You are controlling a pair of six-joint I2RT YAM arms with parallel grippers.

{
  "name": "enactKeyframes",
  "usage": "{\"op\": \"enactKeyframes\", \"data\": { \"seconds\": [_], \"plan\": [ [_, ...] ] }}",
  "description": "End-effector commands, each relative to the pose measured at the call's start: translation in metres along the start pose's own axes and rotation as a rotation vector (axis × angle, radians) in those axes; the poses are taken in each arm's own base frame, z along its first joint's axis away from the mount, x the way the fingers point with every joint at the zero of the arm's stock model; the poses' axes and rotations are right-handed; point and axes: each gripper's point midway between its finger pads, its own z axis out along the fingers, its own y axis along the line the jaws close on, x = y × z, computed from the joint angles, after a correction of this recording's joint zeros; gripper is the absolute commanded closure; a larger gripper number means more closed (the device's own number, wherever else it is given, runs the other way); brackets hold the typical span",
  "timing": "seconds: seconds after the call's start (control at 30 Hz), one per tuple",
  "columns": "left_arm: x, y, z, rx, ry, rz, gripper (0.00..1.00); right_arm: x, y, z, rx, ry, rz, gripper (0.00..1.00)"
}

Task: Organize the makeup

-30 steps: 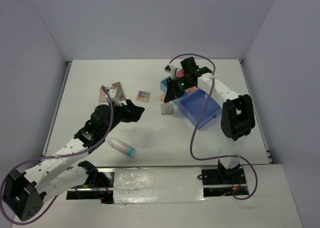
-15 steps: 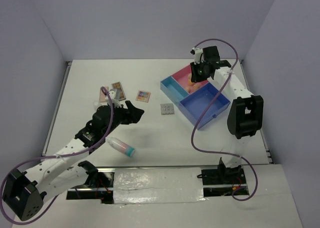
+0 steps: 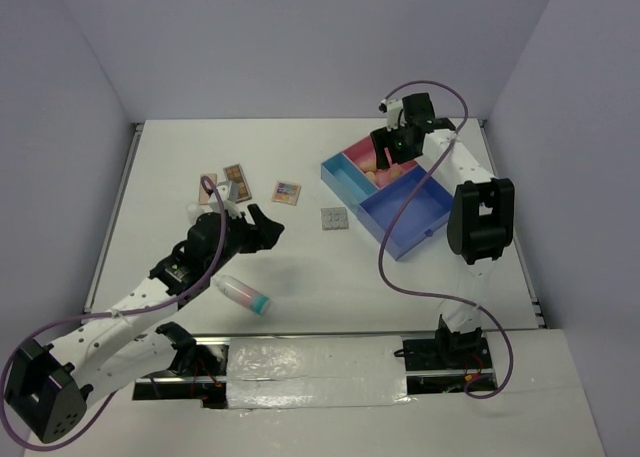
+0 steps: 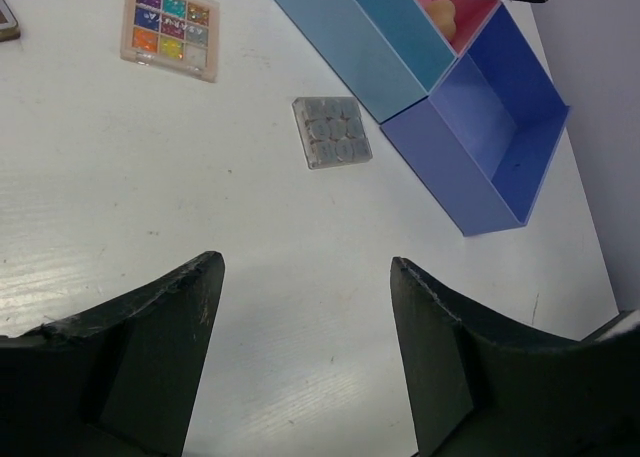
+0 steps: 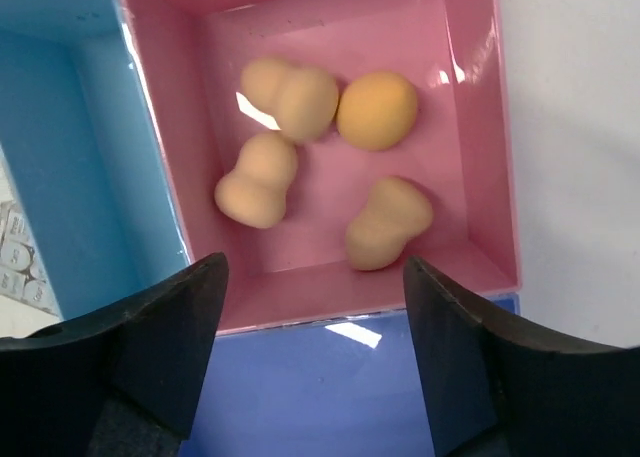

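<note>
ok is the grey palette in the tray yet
No, the grey palette lies flat on the table, outside the tray and clear of its wall.

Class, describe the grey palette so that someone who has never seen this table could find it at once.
Find the pink-and-blue tray on the right half of the table. Beside its light-blue long wall, toward the table's middle, lies the grey palette, flat and apart from the tray. Its pans are all dull grey, unlike the multicoloured palette farther left.
</note>
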Motion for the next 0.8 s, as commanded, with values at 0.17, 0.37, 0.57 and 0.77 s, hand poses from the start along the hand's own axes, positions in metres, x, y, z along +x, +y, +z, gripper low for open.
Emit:
{"op": "enactKeyframes", "data": {
  "seconds": [0.17, 0.37, 0.57, 0.77],
  "plan": [
    [-0.042, -0.026, -0.01, 0.042, -0.084, 0.034, 0.63, -0.043, 0.058, -0.067, -0.323, -0.232, -0.261, 0.0],
    [-0.073, -0.026, -0.021, -0.035, -0.114, 0.123, 0.9, -0.048, 0.109, -0.115, -0.489, -0.53, -0.411, 0.0],
    [-0.087, 0.009, -0.038, -0.216, -0.107, 0.17, 0.33, -0.019, 0.15, -0.116, -0.733, -0.403, -0.533, 0.07],
    [-0.085, 0.059, -0.059, -0.409, -0.082, 0.098, 0.12, -0.024, 0.18, -0.125, -0.764, -0.388, -0.61, 0.37]
  ]
}}
